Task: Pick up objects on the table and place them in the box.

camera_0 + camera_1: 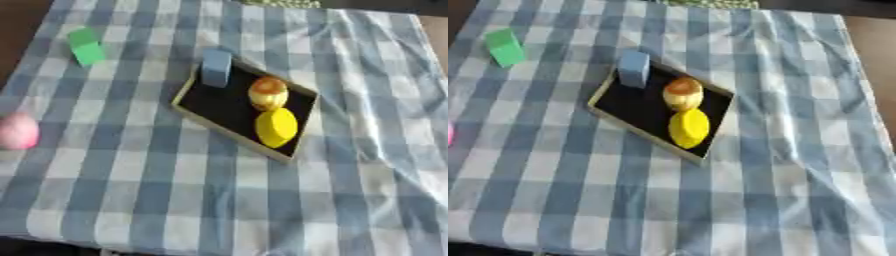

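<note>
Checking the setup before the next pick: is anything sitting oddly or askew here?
The blue block is fully inside the box; it sits at the far corner, on the floor of the box. The box itself lies turned at an angle to the checked cloth. Nothing looks spilled or damaged.

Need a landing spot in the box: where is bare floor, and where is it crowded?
Bare black floor lies in the box along its left side, bordered by the blue block, the orange-topped round item and the yellow lemon-shaped item. The right side is crowded.
</note>
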`<state>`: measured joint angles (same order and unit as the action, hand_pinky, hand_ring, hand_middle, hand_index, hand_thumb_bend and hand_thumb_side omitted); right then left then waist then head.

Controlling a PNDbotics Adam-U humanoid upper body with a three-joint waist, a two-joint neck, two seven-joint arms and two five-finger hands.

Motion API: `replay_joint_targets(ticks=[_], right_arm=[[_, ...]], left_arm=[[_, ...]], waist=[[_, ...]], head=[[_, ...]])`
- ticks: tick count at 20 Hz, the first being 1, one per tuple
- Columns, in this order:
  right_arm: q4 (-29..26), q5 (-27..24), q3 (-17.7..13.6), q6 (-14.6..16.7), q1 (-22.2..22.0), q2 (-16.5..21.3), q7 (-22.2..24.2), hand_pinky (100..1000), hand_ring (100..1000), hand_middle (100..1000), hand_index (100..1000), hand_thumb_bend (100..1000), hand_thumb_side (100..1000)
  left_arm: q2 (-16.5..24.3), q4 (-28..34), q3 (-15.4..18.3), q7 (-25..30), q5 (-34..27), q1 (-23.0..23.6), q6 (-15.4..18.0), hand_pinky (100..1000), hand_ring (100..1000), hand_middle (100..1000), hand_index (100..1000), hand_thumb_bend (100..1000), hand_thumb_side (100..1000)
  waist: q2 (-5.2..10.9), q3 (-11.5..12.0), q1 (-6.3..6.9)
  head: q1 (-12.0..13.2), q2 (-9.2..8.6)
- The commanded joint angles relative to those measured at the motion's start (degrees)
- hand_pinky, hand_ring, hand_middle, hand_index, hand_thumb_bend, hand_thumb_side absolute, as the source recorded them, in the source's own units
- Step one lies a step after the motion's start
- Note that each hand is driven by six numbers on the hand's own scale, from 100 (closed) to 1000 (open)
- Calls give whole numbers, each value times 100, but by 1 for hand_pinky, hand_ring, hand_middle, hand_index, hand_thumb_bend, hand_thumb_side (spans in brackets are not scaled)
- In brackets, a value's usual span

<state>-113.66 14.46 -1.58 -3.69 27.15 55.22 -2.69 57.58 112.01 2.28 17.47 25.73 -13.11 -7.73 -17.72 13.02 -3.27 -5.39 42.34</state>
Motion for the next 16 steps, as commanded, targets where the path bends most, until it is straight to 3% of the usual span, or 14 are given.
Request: replay_joint_targets(ticks=[1,5,12,16], right_arm=[[-93,42,-131,-74,17,110,-60,812,848,716,782,100,157],[-93,48,-164,-127,-48,31,-94,811,847,712,778,100,162],[-93,38,-202,-222,-127,-64,-149,810,845,705,772,100,166],[-93,29,-207,-281,-157,-136,-159,809,844,699,767,100,173]], left_arm=[[233,-287,103,354,241,27,-127,933,875,839,927,701,185],[138,-732,91,484,439,96,-165,932,874,830,906,710,123],[59,-1053,22,703,184,127,-9,941,879,835,925,690,200],[58,-1098,3,812,154,100,40,939,878,834,920,703,160]], waist=[[71,-2,99],[79,-18,98],[84,-7,97],[90,3,103]], head=[[35,1],[73,3],[292,-76],[329,-143]])
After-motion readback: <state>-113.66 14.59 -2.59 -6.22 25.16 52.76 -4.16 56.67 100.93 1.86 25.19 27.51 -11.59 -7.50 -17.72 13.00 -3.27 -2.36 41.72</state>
